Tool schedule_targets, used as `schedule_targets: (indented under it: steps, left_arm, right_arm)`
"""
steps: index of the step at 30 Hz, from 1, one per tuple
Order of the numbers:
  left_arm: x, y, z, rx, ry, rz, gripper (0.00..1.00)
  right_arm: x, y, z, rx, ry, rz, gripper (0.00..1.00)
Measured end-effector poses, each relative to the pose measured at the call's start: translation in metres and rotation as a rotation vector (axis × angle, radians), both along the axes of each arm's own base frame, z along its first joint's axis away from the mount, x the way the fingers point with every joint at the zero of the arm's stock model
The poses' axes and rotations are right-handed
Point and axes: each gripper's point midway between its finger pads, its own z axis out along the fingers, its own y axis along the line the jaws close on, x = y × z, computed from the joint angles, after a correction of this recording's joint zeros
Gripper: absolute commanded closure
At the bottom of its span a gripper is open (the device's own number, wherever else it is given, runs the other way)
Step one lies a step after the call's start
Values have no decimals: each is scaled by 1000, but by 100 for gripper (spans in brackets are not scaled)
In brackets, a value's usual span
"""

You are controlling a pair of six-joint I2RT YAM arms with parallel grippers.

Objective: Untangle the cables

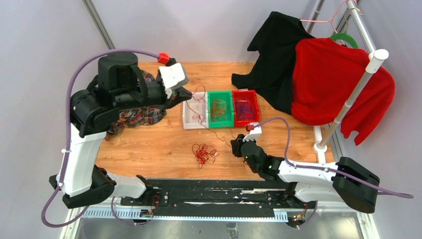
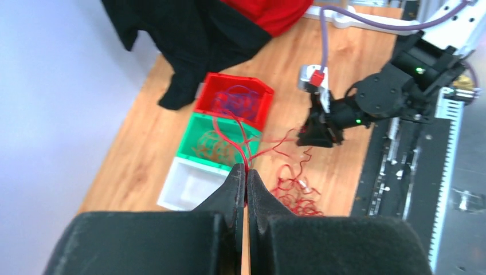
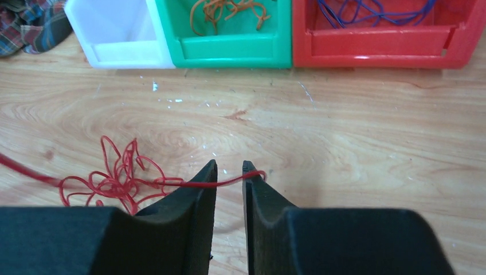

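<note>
Your left gripper (image 2: 246, 179) is raised to the left of the green bin (image 3: 229, 48), over the white bin (image 3: 123, 51) that touches the green bin's left side. Its fingers are pressed together and pinch a red strand (image 2: 243, 143) at the tips. From that pinch the strand loops over the green bin, and a length of it trails off toward your right gripper (image 3: 229, 172).

Your right gripper sits low over the table (image 1: 149, 149) on the near side of the green bin, toward the arm bases. Its fingers stand a narrow gap apart. A red strand crosses that gap right at the tips and ends just past the right finger. The gap is wider than the strand, so nothing is clamped there.

The red tangle (image 1: 204, 153) lies loose on the table, also on the near side of the green bin and apart from it, just left of your right gripper.

Orange cables (image 3: 226, 8) lie inside the green bin. Blue cables (image 3: 372, 8) lie in the red bin (image 3: 378, 43), which touches the green bin's right side. A plaid cloth (image 1: 139, 117) lies left of the green bin, beyond the white bin.
</note>
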Motion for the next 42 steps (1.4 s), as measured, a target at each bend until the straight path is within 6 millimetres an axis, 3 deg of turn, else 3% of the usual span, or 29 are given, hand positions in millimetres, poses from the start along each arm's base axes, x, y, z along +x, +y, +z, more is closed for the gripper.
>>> schedule_targets:
  steps: [7,14,16,20,25,30,35,38,42]
  left_arm:
    - [15,18,23,28,-153,87,100]
    - [48,42,56,68,-358,251,100]
    - [57,48,61,79,-407,296,100]
    - [73,55,63,105,-467,365,100]
    - [97,63,83,84,-547,485,99]
    - [110,76,112,49,-649,597,100]
    - [118,87,128,29,-704,667,100]
    - [124,88,128,31,-717,684,100]
    - [137,89,115,63,-710,701,100]
  right_arm:
    - [-8,-14,-17,-12,41,-21,79]
    - [-14,-23,-30,-24,74,-34,78]
    - [-16,-26,-32,-21,80,-37,74]
    - [-19,-27,-28,6,75,-27,54]
    - [-26,-18,-4,92,37,52,38]
    - [-34,-2,42,217,-49,171,36]
    - [-38,6,83,277,-124,234,37]
    - [-36,7,92,271,-137,237,37]
    - [-37,4,81,221,-116,234,39]
